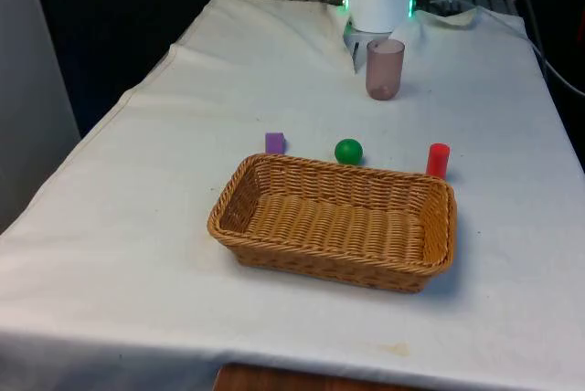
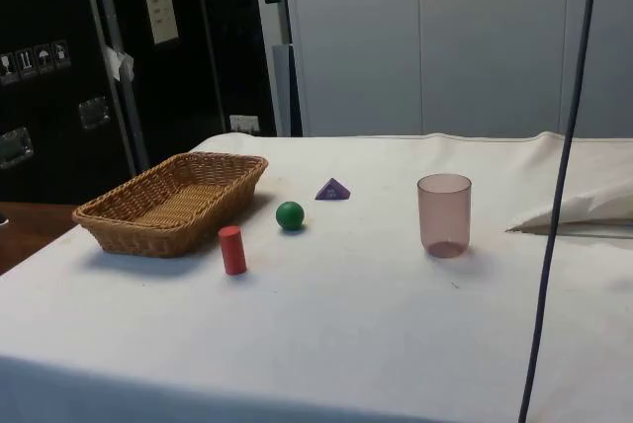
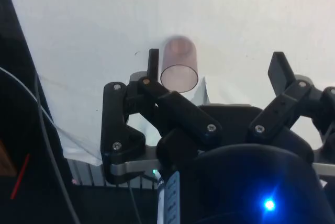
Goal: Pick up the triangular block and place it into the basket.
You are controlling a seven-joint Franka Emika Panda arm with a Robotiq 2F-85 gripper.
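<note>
The triangular block (image 1: 274, 142) is small and purple, a little pyramid (image 2: 332, 190) lying on the white cloth just beyond the far rim of the wicker basket (image 1: 320, 268), toward the front view's left. Nothing lies inside the basket (image 2: 148, 235). In the wrist view my gripper (image 3: 216, 60) hangs high over the middle of the table with its black fingers (image 3: 153, 59) spread wide and nothing between them. It is far from the block, and a translucent cup shows below it.
A translucent pinkish cup (image 1: 385, 68) (image 3: 179, 64) stands upright near the robot's base. A green ball (image 1: 347, 151) (image 2: 290, 214) and an upright red cylinder (image 1: 438, 160) (image 2: 232, 249) sit beside the block along the basket's far side. A black cable (image 2: 559, 186) hangs across the side view.
</note>
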